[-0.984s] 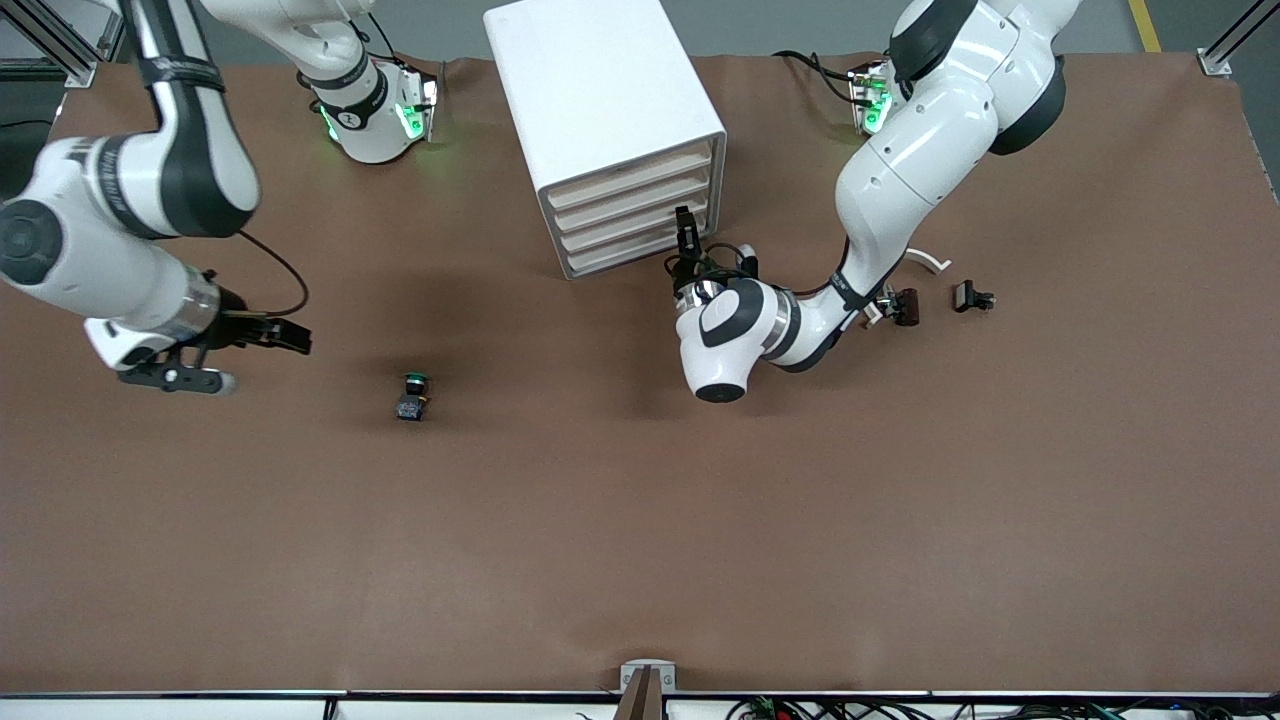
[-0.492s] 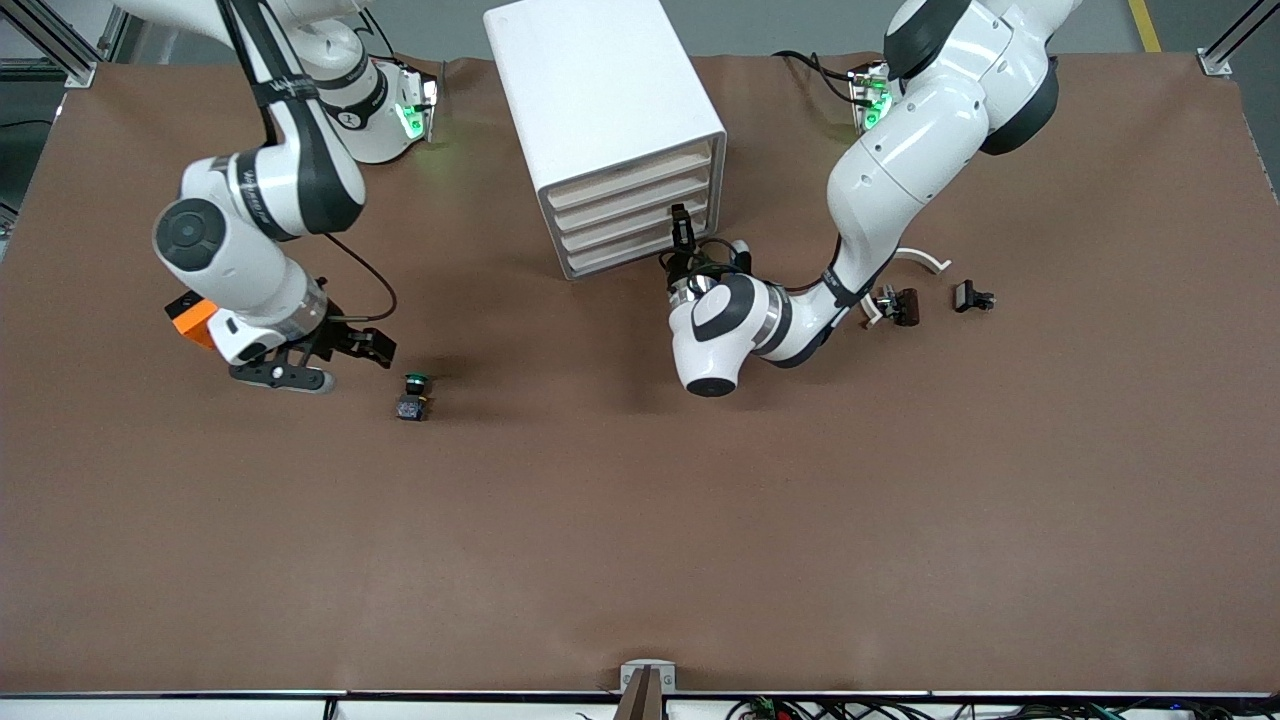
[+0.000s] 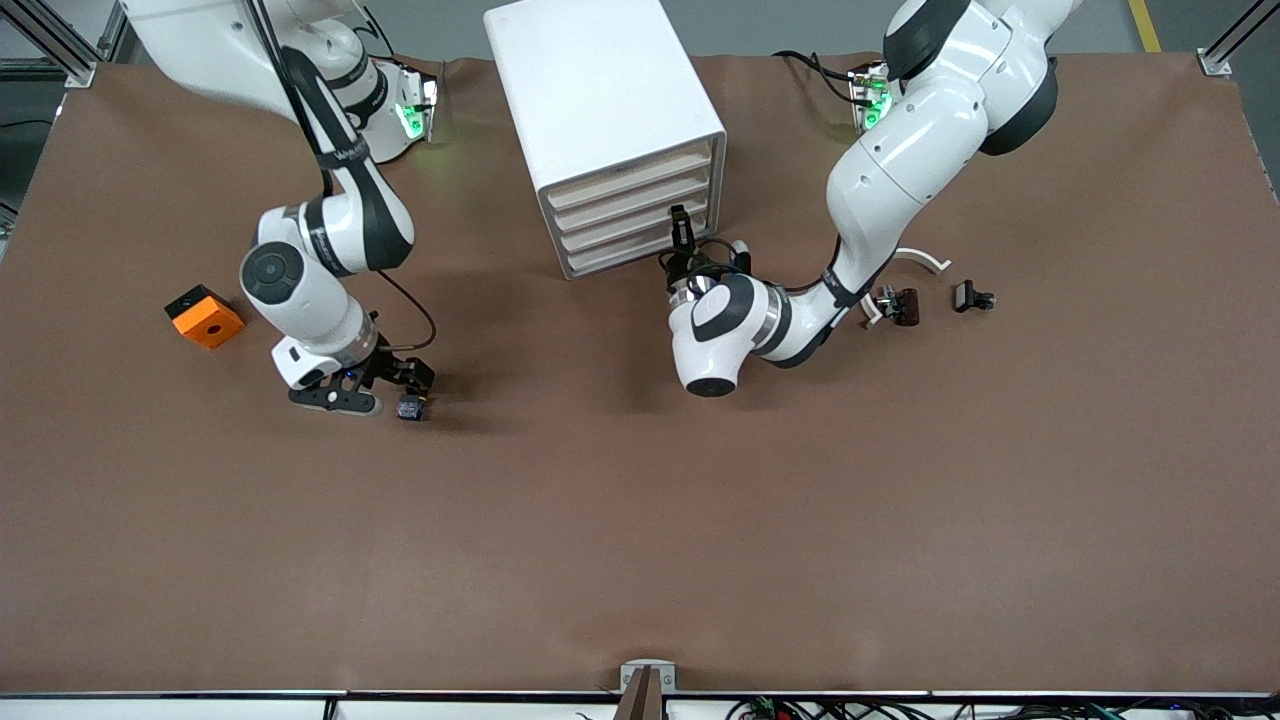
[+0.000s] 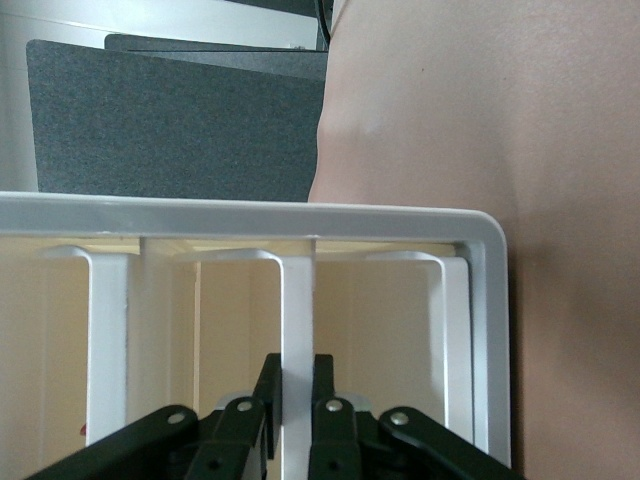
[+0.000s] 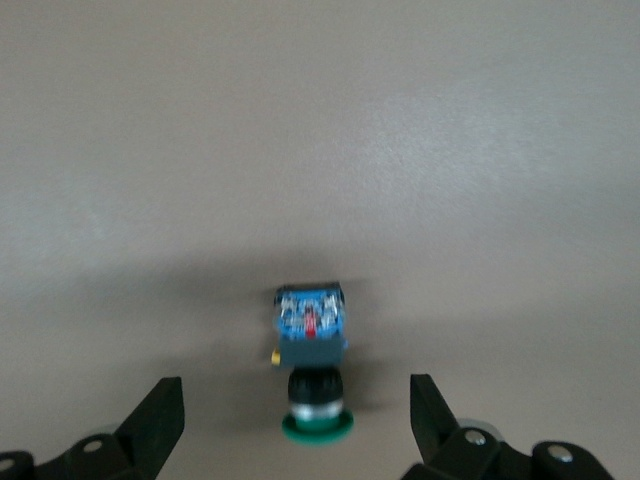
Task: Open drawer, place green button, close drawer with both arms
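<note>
Swept in from the table's edge, the right gripper [image 3: 412, 385] is now spread over the button [image 3: 410, 407], nearer the camera than the cabinet [image 3: 600, 110]. Light, rigid; its dark body should be pinched. The left gripper [image 3: 682, 235] is clenched on the drawer [image 3: 625, 252] handle.

Button [image 3: 410, 406] nearer than cabinet [image 3: 600, 120].

No text, label, brand, number or sign can be read. Lettering is printed on a black band of the right arm [image 3: 345, 155], above the counter [image 3: 640, 520], but it cannot be made out.
</note>
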You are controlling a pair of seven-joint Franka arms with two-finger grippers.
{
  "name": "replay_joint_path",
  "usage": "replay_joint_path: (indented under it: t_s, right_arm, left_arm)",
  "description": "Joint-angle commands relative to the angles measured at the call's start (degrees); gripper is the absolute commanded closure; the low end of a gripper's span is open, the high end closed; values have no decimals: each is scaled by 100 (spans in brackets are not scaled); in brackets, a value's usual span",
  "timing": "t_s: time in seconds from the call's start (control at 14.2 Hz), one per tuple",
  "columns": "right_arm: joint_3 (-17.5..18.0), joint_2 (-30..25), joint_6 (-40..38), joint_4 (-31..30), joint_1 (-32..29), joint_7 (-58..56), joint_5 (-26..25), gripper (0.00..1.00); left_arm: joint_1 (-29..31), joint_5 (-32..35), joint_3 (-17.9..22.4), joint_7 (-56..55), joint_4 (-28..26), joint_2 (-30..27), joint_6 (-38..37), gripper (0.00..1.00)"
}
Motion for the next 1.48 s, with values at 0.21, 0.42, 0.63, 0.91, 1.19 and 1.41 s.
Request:
replay_joint_path:
  t_s: [0.21, 0.42, 0.63, 0.91, 1.19, 1.41]
  right_arm:
    - [-64, 611, 506, 223, 100, 314, 63, 0]
    - [-64, 664, 515, 232, 92, 324, 45, 0]
    - [-73, 708, 515, 258, 74, 324, 27, 0]
    - [-73, 761, 515, 267, 92, 333, 27, 0]
    - [-73, 761, 497, 258, 92, 333, 27, 47]
    - [-65, 761, 480, 250, 101, 429, 36, 88]
  left_arm:
    - [-78, -116, 194, -101, 161, 24, -42, 84]
    - [-95, -116, 387, -162, 345, 33, -42, 84]
    - [-51, -107, 475, -162, 372, 7, -42, 84]
    - [-16, -89, 651, -162, 416, -37, -77, 84]
    - [72, -89, 712, -180, 556, -37, -85, 84]
    - [72, -81, 870, -241, 749, -46, -103, 84]
